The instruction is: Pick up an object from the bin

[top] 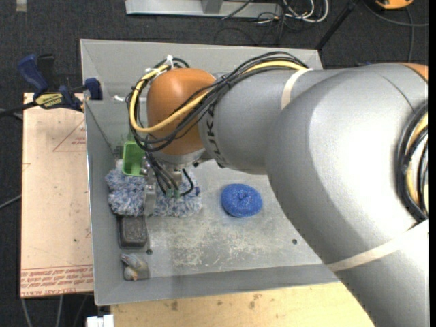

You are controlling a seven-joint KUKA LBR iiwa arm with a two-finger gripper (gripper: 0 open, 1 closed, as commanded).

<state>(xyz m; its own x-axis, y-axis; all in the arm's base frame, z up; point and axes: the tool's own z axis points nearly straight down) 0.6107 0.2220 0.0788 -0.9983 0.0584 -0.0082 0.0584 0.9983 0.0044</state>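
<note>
While my tool (pixel 165 184) hangs over the blue-white cloth (pixel 121 193), left centre of the bin (pixel 204 251) | opening: I cannot tell | step: probably grasp approach | next: grip cloth, lift clear of green piece (pixel 132 158) and dark block (pixel 133 231)

Scrubber (pixel 241 200) right of cloth (pixel 127 193), block (pixel 133 231) in front.

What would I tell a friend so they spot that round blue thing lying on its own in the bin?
Look into the grey metal bin and go to the bare floor near its middle, right of the mottled blue-and-white cloth. There sits a round blue pad, touching nothing. Unlike the rumpled, flecked cloth, it is solid bright blue and puffy.
</note>
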